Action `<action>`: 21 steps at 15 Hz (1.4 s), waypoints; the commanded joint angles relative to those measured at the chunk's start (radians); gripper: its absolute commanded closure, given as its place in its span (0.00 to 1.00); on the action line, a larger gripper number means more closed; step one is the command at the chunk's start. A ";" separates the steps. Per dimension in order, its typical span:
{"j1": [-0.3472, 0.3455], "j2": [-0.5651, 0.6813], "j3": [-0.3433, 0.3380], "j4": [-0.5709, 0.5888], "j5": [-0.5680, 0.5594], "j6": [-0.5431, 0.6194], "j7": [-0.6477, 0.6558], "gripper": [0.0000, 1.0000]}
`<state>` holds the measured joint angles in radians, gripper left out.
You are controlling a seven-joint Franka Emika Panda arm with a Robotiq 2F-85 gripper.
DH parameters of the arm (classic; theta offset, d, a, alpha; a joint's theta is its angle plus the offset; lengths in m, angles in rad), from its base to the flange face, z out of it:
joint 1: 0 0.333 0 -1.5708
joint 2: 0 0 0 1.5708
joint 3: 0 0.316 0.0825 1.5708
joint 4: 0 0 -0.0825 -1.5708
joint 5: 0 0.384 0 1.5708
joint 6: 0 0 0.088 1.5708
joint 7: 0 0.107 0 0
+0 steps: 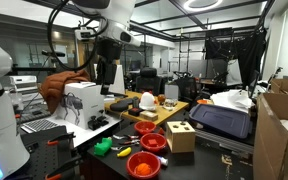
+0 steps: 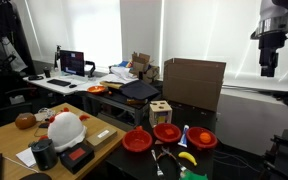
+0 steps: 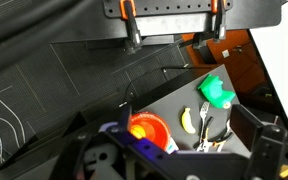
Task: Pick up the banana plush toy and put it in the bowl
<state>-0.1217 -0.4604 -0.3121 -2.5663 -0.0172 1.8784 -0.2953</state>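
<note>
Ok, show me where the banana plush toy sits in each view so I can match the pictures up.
In an exterior view: the banana plush toy lies low, left of centre, by the red bowls.
In an exterior view: low, right of centre, in front of the red bowls.
Wrist view: lower right of centre.
Shared landmark: the bright green toy, close beside it.

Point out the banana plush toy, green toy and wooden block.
banana plush toy (image 3: 186,121): wrist view, middle of body.
green toy (image 3: 216,92): wrist view, its centre.
wooden block (image 2: 161,109): an exterior view, holed side.
</note>
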 commanded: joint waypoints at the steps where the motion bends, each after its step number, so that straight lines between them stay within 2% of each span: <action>1: -0.021 0.003 0.020 0.002 0.009 -0.002 -0.008 0.00; 7: -0.015 0.070 0.060 0.056 0.011 0.054 0.071 0.00; 15: 0.027 0.261 0.150 0.161 0.049 0.158 0.137 0.00; 21: 0.057 0.412 0.205 0.232 0.111 0.294 0.153 0.00</action>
<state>-0.0749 -0.1253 -0.1221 -2.3924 0.0560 2.1287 -0.1565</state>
